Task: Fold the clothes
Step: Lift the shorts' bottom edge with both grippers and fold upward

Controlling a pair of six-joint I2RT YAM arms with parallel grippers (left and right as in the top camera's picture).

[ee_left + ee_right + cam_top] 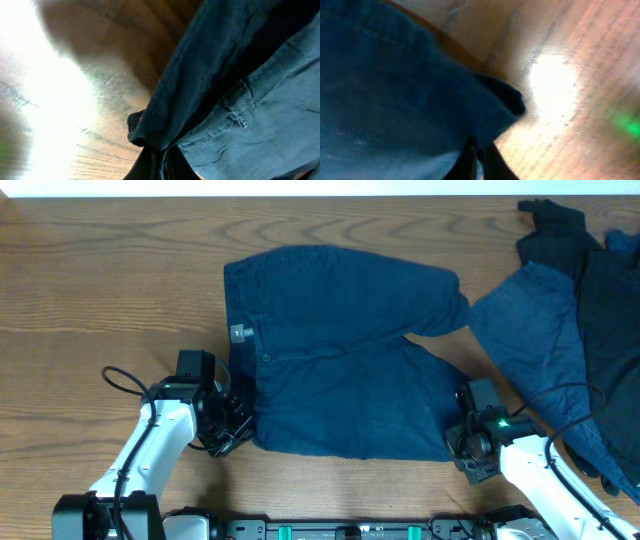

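The left gripper point(236, 428) clamps the near left corner of the navy garment point(340, 360); the right gripper point(462, 442) clamps its near right corner.

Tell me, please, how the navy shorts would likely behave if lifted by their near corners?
Probably floppy: the navy shorts lie wrinkled and flat, so the middle should sag between the left hand and right hand. Likely light for its size: the cloth looks thin where it bunches at each hand. The far part may drag on the wooden table.
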